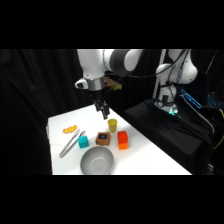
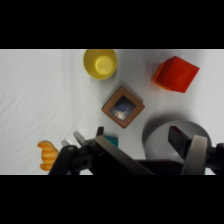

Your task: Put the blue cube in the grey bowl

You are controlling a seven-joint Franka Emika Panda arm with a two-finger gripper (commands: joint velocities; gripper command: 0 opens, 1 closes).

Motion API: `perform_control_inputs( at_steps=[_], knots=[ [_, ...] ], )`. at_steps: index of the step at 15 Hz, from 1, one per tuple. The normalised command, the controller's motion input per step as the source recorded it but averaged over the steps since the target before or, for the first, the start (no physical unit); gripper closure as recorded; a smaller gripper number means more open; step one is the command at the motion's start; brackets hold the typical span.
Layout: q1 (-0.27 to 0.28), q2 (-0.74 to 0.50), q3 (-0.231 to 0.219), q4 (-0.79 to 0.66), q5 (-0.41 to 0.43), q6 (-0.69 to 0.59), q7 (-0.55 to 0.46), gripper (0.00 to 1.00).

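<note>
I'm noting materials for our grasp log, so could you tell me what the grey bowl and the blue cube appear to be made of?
The grey bowl looks like metal with a matte, brushed finish: a soft sheen inside, no sharp reflections. The blue cube seems plastic or painted wood, with flat, uniform, unglossy colour; the look leaves that open.

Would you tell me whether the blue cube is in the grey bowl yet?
No: the blue cube sits on the table beside the tongs; the grey bowl looks empty.
</note>
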Motion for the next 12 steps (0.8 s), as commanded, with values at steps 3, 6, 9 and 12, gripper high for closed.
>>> perform_control_inputs(
  at_steps=[3, 6, 9, 12],
  knots=[
    [-0.039, 0.02, 0.027, 0.04, 0.039, 0.02, -0.02, 0.0],
    [-0.058, 0.1, 0.007, 0.19, 0.054, 0.07, 0.01, 0.0],
    [-0.062, 0.27, -0.021, 0.33, 0.051, 0.15, 0.08, 0.0],
    [-0.056, 0.36, -0.025, 0.41, 0.09, 0.17, 0.08, 0.0]
  ],
)
